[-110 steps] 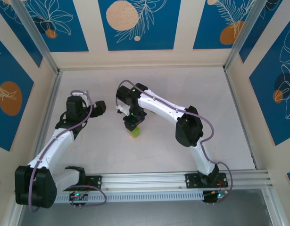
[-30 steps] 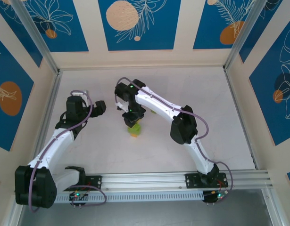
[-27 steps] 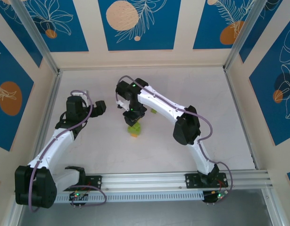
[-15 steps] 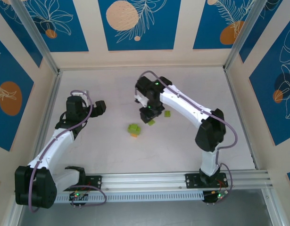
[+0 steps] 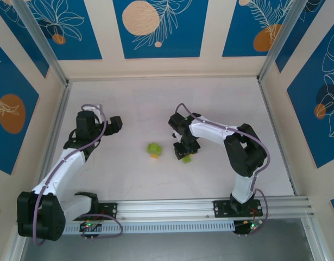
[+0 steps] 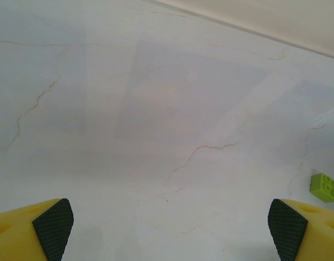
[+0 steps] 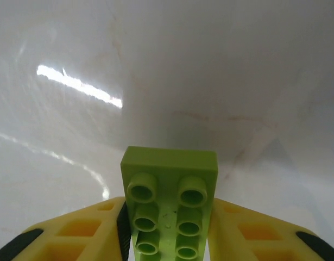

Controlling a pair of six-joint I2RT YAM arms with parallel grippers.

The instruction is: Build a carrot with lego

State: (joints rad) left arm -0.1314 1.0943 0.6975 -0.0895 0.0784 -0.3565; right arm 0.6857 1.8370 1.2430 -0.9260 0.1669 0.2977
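The carrot (image 5: 153, 149), a small lime-green clump with an orange brick at its near end, lies on the table's middle. Just to its right my right gripper (image 5: 184, 154) points down at the table, shut on a lime-green lego brick (image 5: 188, 159). In the right wrist view this rectangular brick (image 7: 169, 179) sits between the yellow fingers (image 7: 85, 234) of the right gripper (image 7: 168, 213), studs toward the camera. My left gripper (image 5: 115, 124) hangs open at the left, well away from the carrot. Nothing lies between the pads of the left gripper (image 6: 169, 223).
A loose lime-green brick (image 6: 325, 187) lies on the white table at the right edge of the left wrist view. Low walls and metal rails (image 5: 52, 141) bound the table on all sides. The arm bases sit on the front rail (image 5: 167, 209).
My right arm left the carrot, swung right and back to a loose green brick, then came forward with that brick in its fingers. The left arm has not moved.
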